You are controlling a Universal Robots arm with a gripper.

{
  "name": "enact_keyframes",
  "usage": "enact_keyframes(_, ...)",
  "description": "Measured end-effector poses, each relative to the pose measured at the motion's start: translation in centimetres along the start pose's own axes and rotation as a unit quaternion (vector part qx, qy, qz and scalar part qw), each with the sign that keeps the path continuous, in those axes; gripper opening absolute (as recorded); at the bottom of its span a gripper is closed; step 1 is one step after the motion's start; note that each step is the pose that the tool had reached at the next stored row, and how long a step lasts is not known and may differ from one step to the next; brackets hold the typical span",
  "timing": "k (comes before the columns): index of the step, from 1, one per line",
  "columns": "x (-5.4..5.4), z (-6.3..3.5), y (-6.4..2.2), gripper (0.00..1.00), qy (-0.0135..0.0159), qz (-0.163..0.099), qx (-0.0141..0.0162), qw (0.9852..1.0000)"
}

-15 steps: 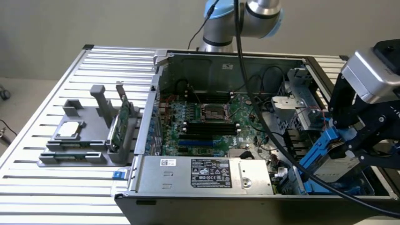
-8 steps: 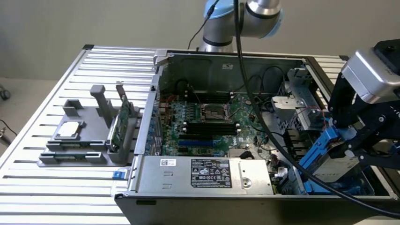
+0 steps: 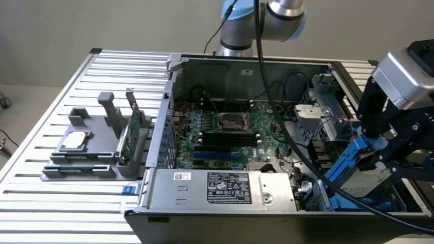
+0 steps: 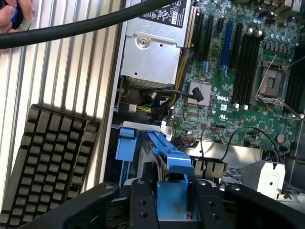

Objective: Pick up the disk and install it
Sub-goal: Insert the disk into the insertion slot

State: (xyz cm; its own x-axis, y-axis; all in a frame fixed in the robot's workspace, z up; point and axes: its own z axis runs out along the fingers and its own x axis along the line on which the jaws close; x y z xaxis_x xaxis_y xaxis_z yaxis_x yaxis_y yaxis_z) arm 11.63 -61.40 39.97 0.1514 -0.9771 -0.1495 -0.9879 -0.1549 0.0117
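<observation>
Currently end effector point(image 4: 170, 198) gripping disk point(image 3: 346, 172) by its blue carrier; disk hanging tilted over near corner of computer case point(image 3: 169, 91), exterior view's right. Insertion step apparently proceeding; seating likely requiring tilt removed, carrier aligned squarely.

Silver arm point(image 3: 285, 15), blue joint cap point(image 3: 234, 14), black claw point(image 4: 172, 191)
</observation>
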Motion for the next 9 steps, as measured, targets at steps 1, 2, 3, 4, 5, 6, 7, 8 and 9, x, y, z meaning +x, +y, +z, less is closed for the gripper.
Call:
enact_keyframes(1,0.0,-0.03,0.0,0.35,0.0003,0.0,0.0,1.0)
enact_keyframes(2,-0.02,-0.05,0.0,0.35,0.0005,0.0,0.0,1.0)
enact_keyframes(3,-0.02,-0.07,0.01,0.35,0.001,0.0,-0.0001,1.0)
enact_keyframes(4,-0.02,-0.08,0.01,0.38,0.0014,0.0,-0.0002,1.0)
enact_keyframes(5,-0.01,-0.08,0.01,0.38,0.0017,0.0,-0.0002,1.0)
enact_keyframes(6,-0.01,-0.09,0.01,0.4,0.0021,0.0,-0.0003,1.0)
enact_keyframes(7,-0.02,-0.1,0.0,0.4,0.0024,0.0,-0.0003,1.0)
enact_keyframes(8,-0.02,-0.08,0.01,0.46,0.0025,0.0,-0.0003,1.0)
enact_keyframes(9,-0.01,-0.07,0.0,0.46,0.0027,0.0,-0.0003,1.0)
